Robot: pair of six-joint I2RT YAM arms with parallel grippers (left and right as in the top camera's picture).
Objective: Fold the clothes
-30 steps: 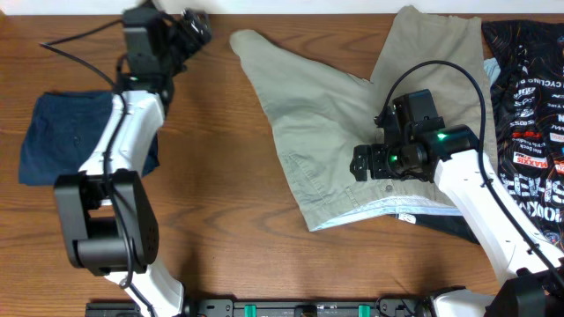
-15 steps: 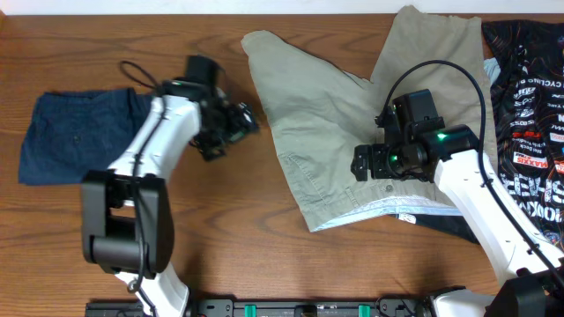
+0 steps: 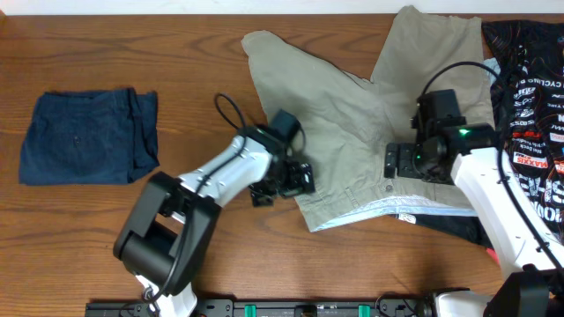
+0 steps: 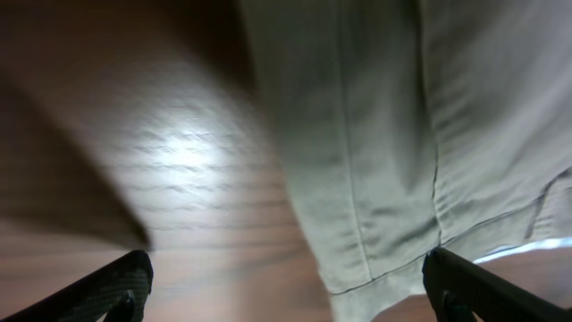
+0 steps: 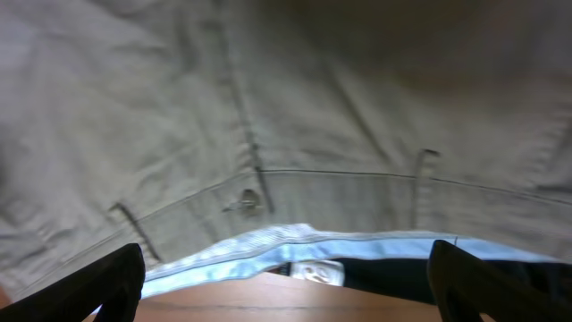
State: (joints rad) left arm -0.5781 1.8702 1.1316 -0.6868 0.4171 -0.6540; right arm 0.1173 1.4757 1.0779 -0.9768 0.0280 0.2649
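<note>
The khaki shorts lie spread out at centre right, waistband toward the near edge, pale blue lining showing along it. My left gripper is open and empty, low over the wood at the shorts' left waistband corner; it also shows in the left wrist view. My right gripper is open and empty over the waistband near its button; in the right wrist view the jaws stand wide. Navy shorts lie folded at far left. The black lettered jersey lies at far right.
The wooden table shows bare wood between the navy shorts and the khaki shorts. A dark layer with a white label lies under the waistband. The jersey lies beside the khaki shorts' right edge, partly under my right arm.
My left arm has swung from the far back left, across the table, to the khaki shorts' left waistband corner. My right gripper has shifted a little to the right along the waistband.
</note>
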